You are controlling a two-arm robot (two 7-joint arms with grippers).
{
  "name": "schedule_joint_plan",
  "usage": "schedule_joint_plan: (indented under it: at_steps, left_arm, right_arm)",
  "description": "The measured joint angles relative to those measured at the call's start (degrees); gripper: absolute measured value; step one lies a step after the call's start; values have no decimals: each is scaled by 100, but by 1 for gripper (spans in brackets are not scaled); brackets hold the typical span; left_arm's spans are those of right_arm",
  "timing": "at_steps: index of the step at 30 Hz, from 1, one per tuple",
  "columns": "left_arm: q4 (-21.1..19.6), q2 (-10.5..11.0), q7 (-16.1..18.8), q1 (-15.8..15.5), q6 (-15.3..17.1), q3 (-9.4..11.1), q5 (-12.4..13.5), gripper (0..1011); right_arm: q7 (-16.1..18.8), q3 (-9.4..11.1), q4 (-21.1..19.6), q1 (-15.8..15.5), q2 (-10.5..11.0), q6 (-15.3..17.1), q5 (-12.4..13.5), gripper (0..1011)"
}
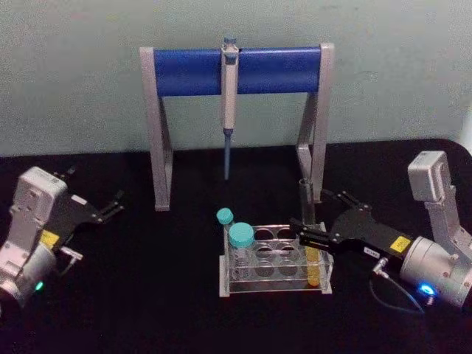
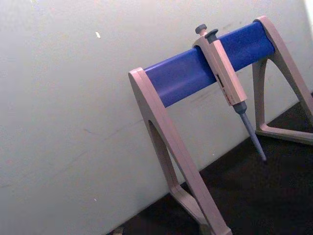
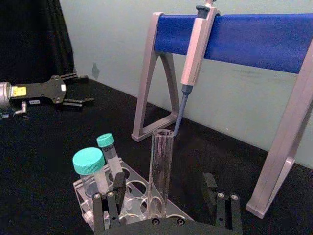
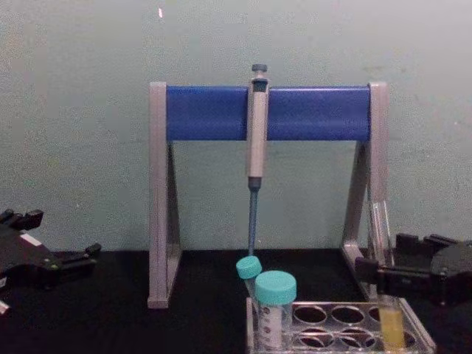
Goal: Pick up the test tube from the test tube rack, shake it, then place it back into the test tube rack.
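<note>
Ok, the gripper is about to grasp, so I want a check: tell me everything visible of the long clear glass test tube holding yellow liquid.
The long clear glass test tube is slim and uncapped, with yellow-orange liquid in its lower part. It stands roughly upright in a hole at the right end of the low clear plastic rack, rising well above its top plate. The open right gripper has a finger on each side, neither touching it.

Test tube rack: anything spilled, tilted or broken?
Only a minor thing: the slim teal-capped tube leans in the test tube rack. The test tube sits in its corner hole, nothing spilled, within the open right hand.
</note>
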Motion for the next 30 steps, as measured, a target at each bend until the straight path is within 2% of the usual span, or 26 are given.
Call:
schedule_joint_plan:
  at_steps: [30]
  left_arm:
    - [0,0,0,0,0,0,0,1001]
  right_arm:
    - [43,-27,39,49,-12,-8,-9,1000]
